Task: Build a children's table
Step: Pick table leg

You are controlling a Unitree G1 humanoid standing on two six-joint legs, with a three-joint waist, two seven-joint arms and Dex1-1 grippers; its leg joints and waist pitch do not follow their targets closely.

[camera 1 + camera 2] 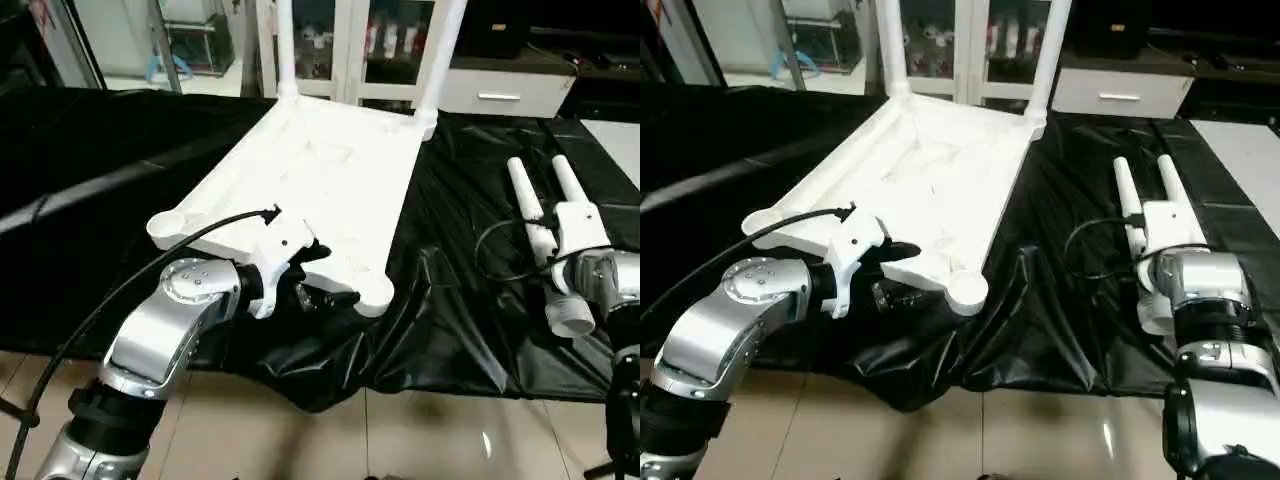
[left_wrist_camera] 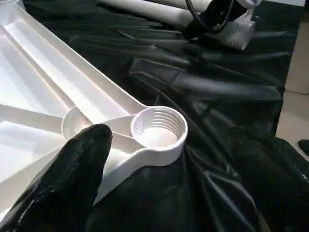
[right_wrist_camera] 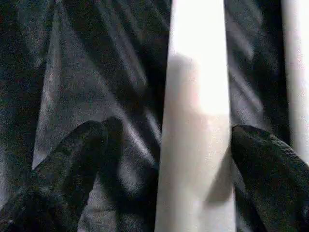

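Our right end effector (image 3: 166,159) straddles a leg (image 3: 195,121), fingers apart, while the left end effector (image 1: 310,275) sits open at the tabletop's near edge, we judge.

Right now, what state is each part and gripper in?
Tabletop: upside down on the black cover, ribs up.
Two far legs: standing in the far corner sockets.
Near right socket: empty, threads bare.
Two loose legs: lying flat.
Left gripper: at the tabletop's near edge.
Right gripper: jaws open astride a loose leg.

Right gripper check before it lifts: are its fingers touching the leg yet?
Not both. The right wrist view shows both fingers of the right gripper straddling the leg, a dark gap on the left only.
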